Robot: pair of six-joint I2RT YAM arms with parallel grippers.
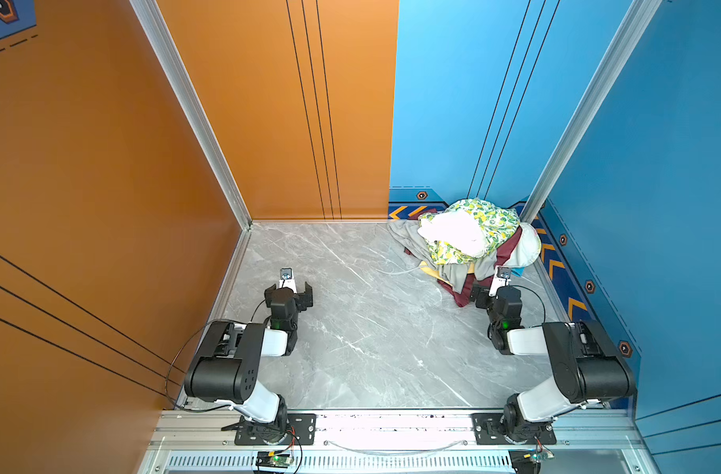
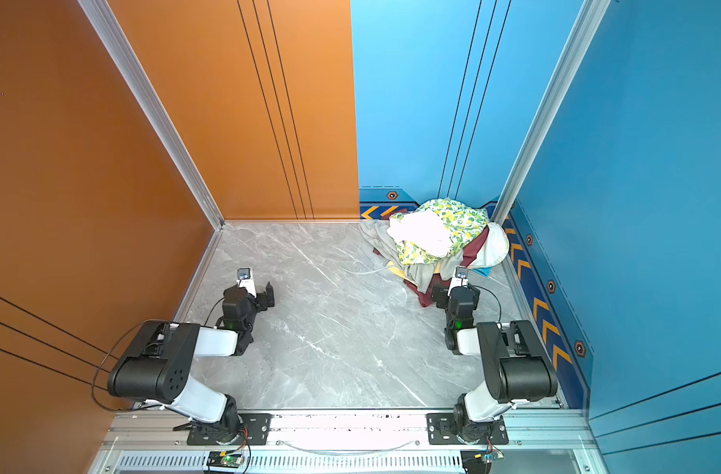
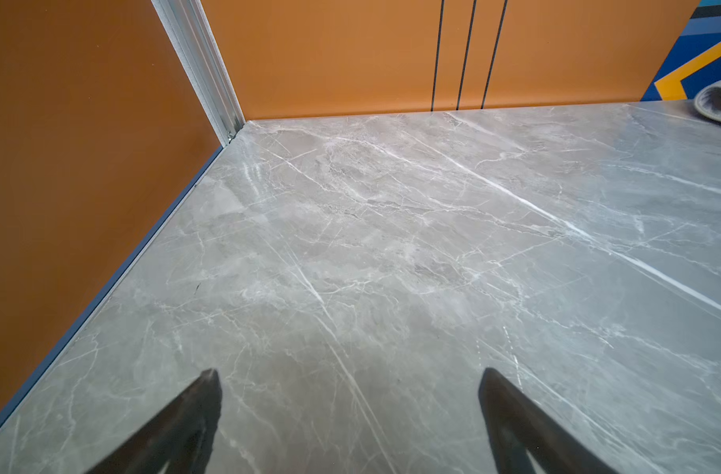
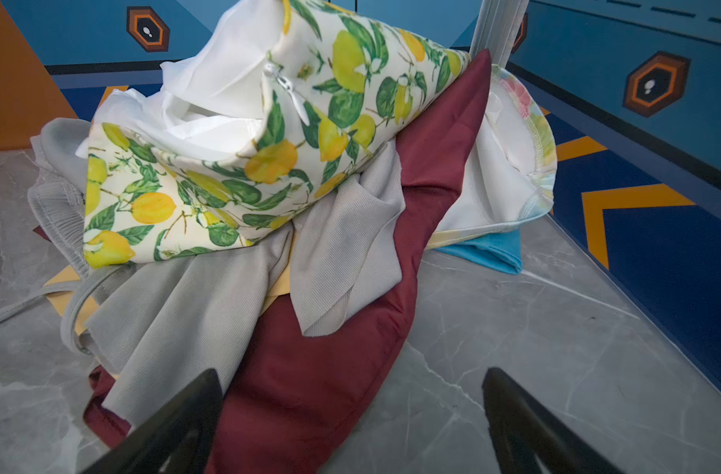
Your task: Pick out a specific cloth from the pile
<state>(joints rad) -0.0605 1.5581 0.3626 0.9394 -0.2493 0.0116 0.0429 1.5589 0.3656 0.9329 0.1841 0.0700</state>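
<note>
Since only a corner of the cloth point(image 4: 488, 255) is showing, sky-blue and pinned under a white pastel-hemmed piece point(image 4: 490, 184) on the side of the pile point(image 1: 465, 238) nearest the worktop's point(image 1: 350, 336) right edge, this reach is calling for care. The pile is sitting in the far right corner. The right gripper point(image 4: 350, 379) is hovering at its near side, jaws spread wide and holding nothing, over the maroon garment point(image 4: 309, 390). I'd say it should be swinging right past the maroon, going in low and pinching only blue. The left gripper point(image 3: 350, 375) is idling, wide apart and empty, over bare marble near the left edge.
</note>
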